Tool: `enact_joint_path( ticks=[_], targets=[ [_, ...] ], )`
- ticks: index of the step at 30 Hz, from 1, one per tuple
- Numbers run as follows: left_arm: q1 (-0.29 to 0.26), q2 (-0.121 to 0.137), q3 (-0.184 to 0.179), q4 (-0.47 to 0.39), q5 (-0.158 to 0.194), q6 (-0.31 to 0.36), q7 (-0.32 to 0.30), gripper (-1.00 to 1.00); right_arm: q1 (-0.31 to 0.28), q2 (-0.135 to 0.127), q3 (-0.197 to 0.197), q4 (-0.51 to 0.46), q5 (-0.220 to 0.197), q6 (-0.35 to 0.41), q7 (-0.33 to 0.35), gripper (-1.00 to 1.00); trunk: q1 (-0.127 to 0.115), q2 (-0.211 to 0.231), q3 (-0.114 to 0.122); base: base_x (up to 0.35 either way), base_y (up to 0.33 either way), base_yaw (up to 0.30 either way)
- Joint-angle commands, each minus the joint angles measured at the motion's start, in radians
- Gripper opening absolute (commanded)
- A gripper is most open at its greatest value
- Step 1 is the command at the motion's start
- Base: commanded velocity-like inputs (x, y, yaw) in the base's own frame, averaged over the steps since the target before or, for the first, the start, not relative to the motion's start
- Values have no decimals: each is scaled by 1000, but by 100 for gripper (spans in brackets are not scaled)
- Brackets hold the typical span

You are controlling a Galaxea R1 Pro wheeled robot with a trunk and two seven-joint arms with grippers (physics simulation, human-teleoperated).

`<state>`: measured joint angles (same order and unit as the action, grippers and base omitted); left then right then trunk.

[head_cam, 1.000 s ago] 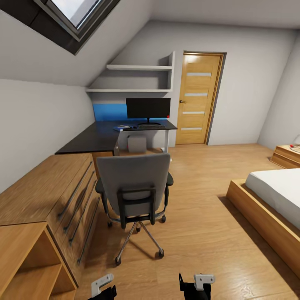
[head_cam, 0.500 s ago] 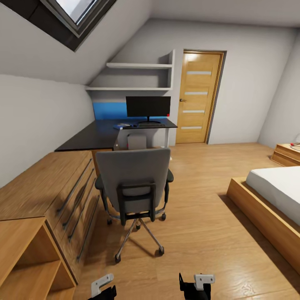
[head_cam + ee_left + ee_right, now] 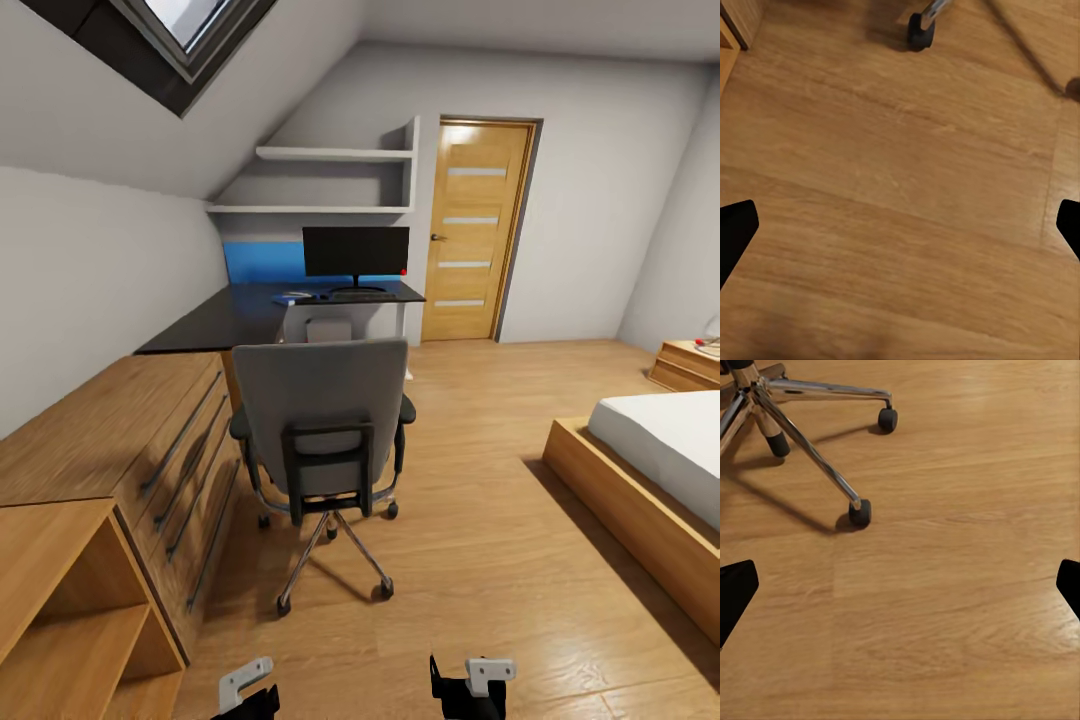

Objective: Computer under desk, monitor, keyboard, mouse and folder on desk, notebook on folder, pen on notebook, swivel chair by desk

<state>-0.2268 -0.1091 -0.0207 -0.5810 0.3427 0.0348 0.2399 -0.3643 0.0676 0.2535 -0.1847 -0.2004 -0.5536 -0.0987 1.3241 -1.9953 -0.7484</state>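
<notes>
The swivel chair (image 3: 320, 425) stands in the middle of the room with its tall grey back turned to me; that back hides the seat and the folder. Beyond it the black desk (image 3: 230, 320) carries the monitor (image 3: 355, 252) in front of the blue panel. A small blue-white item (image 3: 296, 298) lies on the desk, too small to name, and I cannot make out the keyboard. The grey computer (image 3: 328, 330) sits under the desk. My left gripper (image 3: 900, 229) and right gripper (image 3: 900, 589) hang open over bare wood floor, short of the chair's chrome base (image 3: 810, 442).
A low oak drawer unit (image 3: 130, 440) with an open shelf runs along the left wall. A bed (image 3: 650, 470) on a wooden frame and a nightstand (image 3: 690, 365) stand at the right. A wooden door (image 3: 475, 230) is at the back. Open floor lies between chair and bed.
The whole head view has shifted: the camera has sunk lower. Nothing in the room has moved, and both grippers hang as before.
</notes>
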Motion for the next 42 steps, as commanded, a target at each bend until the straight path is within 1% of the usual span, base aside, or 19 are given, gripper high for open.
enact_joint_path(
  ticks=[1, 15, 17, 18, 21, 22, 26, 27, 31, 32, 35, 36, 38, 40, 42],
  targets=[
    [0, 0, -2, -2, 5, 4, 5, 100, -1, 0, 9, 1, -7, -3, -6, 100, 4, -8, -4, -11, 0, 0],
    [0, -2, -6, -2, 5, 3, 5, 100, -1, 1, 11, 1, -7, -3, -6, 100, 57, -106, -48, -2, 0, 0],
    [0, -26, -17, -7, 1, 6, 5, 100, -2, -2, 5, -21, -8, -3, -8, 100, 65, -120, -54, 0, 0, 0],
    [-21, -48, -22, -44, 0, 11, 14, 100, -24, -3, 5, -87, -8, 10, -13, 100, 69, -127, -57, 0, 0, 0],
    [-54, -53, -23, -85, 0, 24, 42, 100, -57, -3, 4, -114, -9, 37, -15, 100, 80, -148, -67, 0, 0, 0],
    [-87, -57, -23, -118, 0, 57, 84, 100, -109, -3, 4, -123, -11, 92, -15, 100, 84, -155, -70, 0, 0, 0],
    [-127, -59, -24, -141, 2, 110, 110, 100, -164, -3, 4, -126, -13, 157, -15, 100, 100, -183, -83, 0, 0, 0],
    [-148, -60, -24, -149, 2, 136, 116, 100, -189, -2, 3, -127, -14, 184, -15, 100, 103, -190, -86, 0, 0, 0],
    [-187, -61, -24, -156, 4, 169, 124, 100, -236, -1, 3, -130, -15, 227, -15, 100, 119, -218, -98, 0, 0, 0],
    [-206, -60, -24, -159, 5, 177, 126, 100, -259, -1, 3, -131, -15, 249, -15, 100, 123, -225, -101, 0, 0, 0],
    [-233, -60, -24, -160, 7, 186, 127, 100, -288, 0, 3, -132, -16, 280, -15, 100, 134, -246, -111, 0, 0, 0],
    [-253, -59, -23, -160, 8, 190, 126, 100, -303, 0, 3, -131, -16, 299, -14, 100, 138, -253, -114, 0, 0, 0],
    [-279, -58, -23, -160, 9, 197, 124, 100, -321, 0, 3, -130, -16, 318, -13, 100, 146, -267, -120, 0, 0, 0],
    [-291, -57, -23, -160, 9, 208, 123, 100, -330, 1, 3, -131, -16, 327, -11, 100, 153, -281, -126, 0, 0, 0],
    [-301, -56, -22, -160, 10, 232, 123, 100, -340, 2, 4, -136, -15, 339, -9, 100, 161, -295, -133, 0, 0, 0]
  ],
)
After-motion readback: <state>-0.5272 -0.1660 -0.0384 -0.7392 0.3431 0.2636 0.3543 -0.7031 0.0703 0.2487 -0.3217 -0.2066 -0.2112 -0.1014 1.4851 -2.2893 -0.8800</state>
